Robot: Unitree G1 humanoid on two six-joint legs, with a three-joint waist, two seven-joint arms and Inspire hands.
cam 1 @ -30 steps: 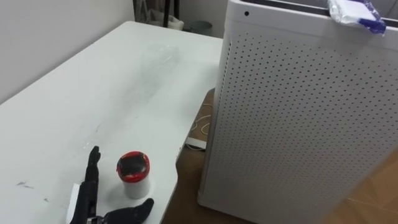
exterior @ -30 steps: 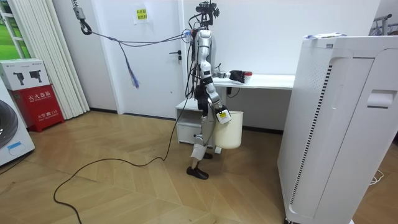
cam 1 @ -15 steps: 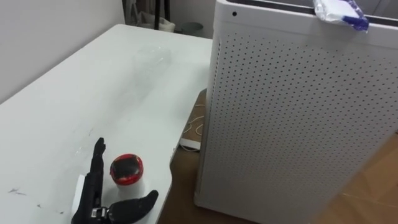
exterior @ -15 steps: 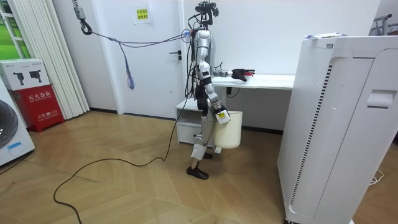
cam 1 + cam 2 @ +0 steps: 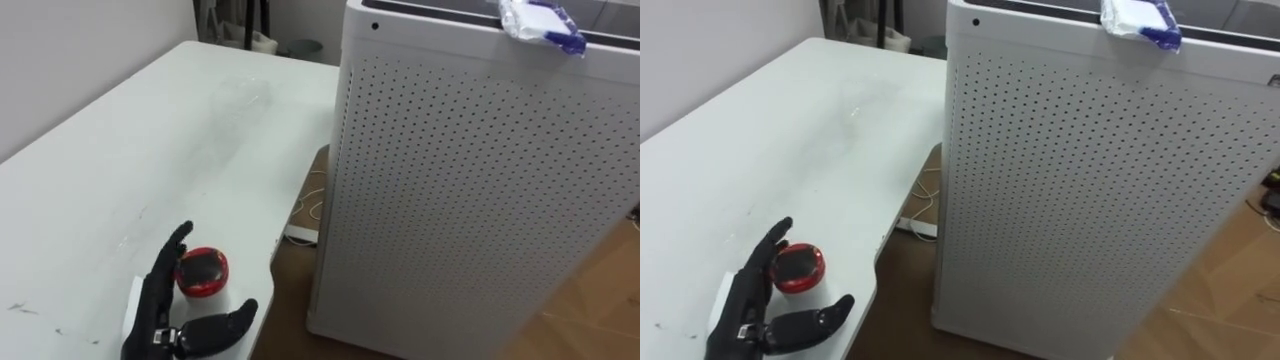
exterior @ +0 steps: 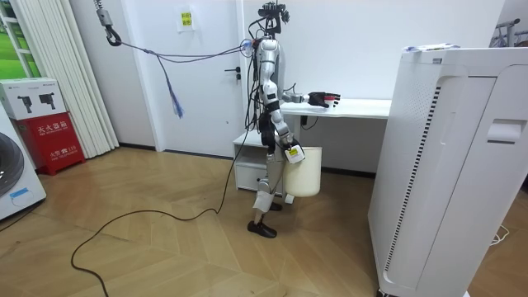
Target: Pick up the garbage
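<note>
Beside a tall white perforated cabinet [image 5: 470, 190], the robot stands at the near corner of a white table [image 5: 140, 150], within arm's reach of the garbage. A white bin [image 6: 305, 175] hangs low at its side by the right hand [image 6: 291, 153], apparently carried there to take the pick; that hand's fingers cannot be made out. The left hand [image 5: 160, 305] lies on the tabletop, fingers on one side and thumb on the other, loosely spread around a small red-lidded cup [image 5: 202, 274] near the table's edge but not clasping it, seemingly set for a grasp.
</note>
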